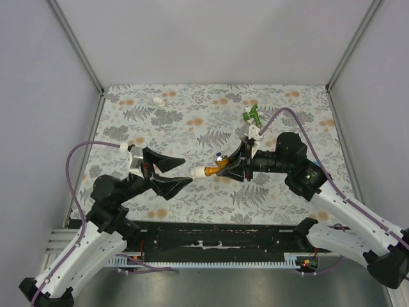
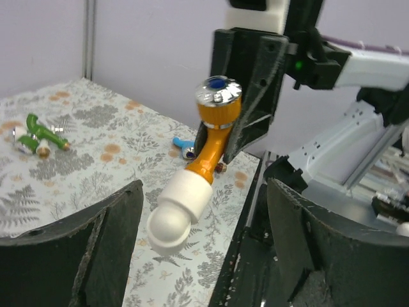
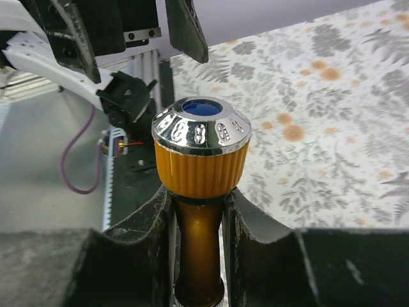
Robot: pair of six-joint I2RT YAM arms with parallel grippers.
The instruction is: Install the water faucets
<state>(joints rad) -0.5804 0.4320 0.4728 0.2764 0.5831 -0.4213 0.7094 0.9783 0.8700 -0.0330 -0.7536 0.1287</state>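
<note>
While clamped within right tool (image 1: 232, 164), orange faucet (image 1: 213, 170) aloft.

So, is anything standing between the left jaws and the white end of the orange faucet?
Nothing visible does. The right gripper holds the orange faucet with its white end pointing at the left gripper, whose jaws stand open; only empty air lies between them.

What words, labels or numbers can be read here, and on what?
None can be read. The chrome cap on the orange faucet carries raised marks, but they look like a pattern rather than legible characters. The green faucet and blue faucet are too small to tell.
</note>
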